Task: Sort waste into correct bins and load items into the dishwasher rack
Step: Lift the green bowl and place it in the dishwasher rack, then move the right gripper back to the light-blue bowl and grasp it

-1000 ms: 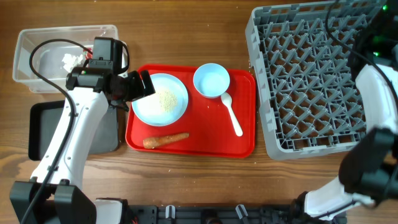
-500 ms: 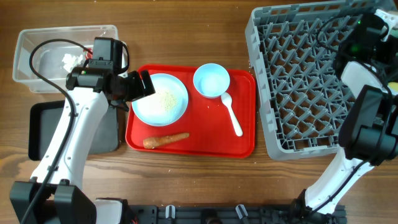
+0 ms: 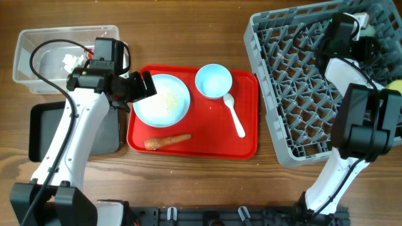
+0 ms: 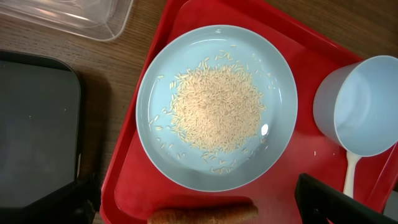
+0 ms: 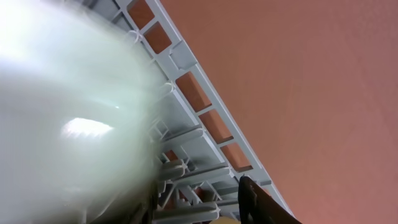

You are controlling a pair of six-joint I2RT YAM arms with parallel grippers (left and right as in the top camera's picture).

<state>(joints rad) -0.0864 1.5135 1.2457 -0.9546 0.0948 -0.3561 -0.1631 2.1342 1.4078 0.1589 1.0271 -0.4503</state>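
Observation:
The pale blue plate [image 3: 162, 99] with rice grains [image 4: 214, 112] sits on the red serving tray [image 3: 207, 147]. With it are the pale blue bowl [image 3: 213, 81], the white spoon [image 3: 235, 117] and the carrot stick [image 3: 167, 141]. My left gripper [image 3: 144, 85] is open and empty over the plate's left side, and it also shows in the left wrist view [image 4: 205, 208]. The tissue wad [image 3: 74, 59] and a red wrapper [image 3: 90, 55] lie in the clear tub [image 3: 38, 37]. My right gripper [image 3: 344, 28] is over the grey rack [image 3: 301, 81], beside a blurred pale green bowl [image 5: 62, 124].
The black tray [image 3: 41, 132] lies in front of the tub, under my left arm. A yellow-green shape [image 3: 394, 86] shows at the rack's right edge. The rack sits skewed on the wooden table [image 3: 188, 31].
My right arm has moved left and down over the rack's right side. The rack has turned a little. The left arm has not moved.

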